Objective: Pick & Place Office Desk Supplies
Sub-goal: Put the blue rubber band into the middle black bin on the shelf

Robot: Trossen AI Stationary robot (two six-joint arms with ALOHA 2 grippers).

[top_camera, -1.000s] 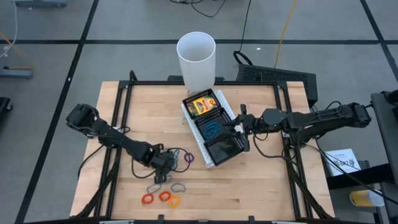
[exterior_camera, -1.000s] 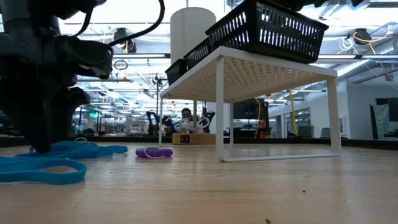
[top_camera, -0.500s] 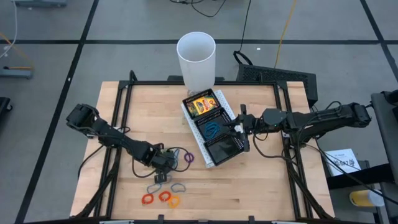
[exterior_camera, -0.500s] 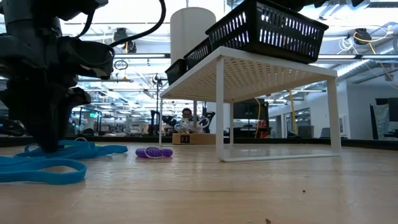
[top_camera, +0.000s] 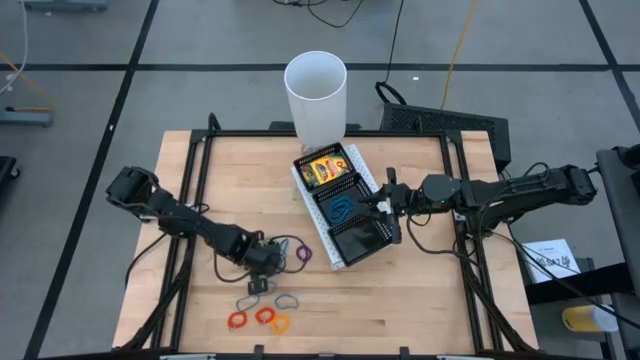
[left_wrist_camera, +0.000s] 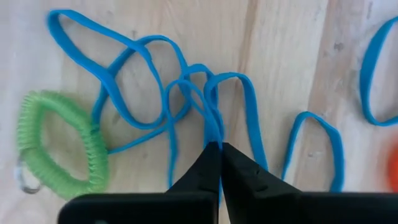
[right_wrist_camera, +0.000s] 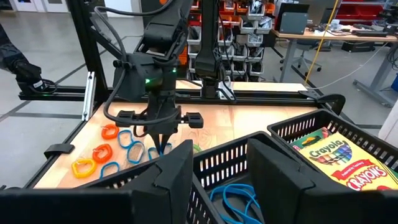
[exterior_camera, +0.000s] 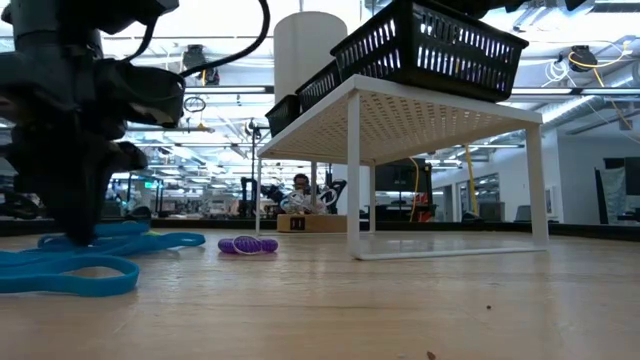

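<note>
Wooden table [top_camera: 420, 290]: we see our left gripper [left_wrist_camera: 219, 149] pinched on blue bands [left_wrist_camera: 186, 93]; right gripper [right_wrist_camera: 217, 165], parted, beside the tray [top_camera: 372, 246].

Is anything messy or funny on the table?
Yes. The black mesh tray sits crooked on a white rack instead of square to the table. Blue rubber bands lie tangled in a knot where the left tool pinches them shut. The right tool hangs open over the tray.

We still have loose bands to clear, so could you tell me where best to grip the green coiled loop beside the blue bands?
Probably from straight above, pinching one long side of the green coiled loop: it lies flat, an open oval, apart from the left gripper shut on the blue rubber bands.
</note>
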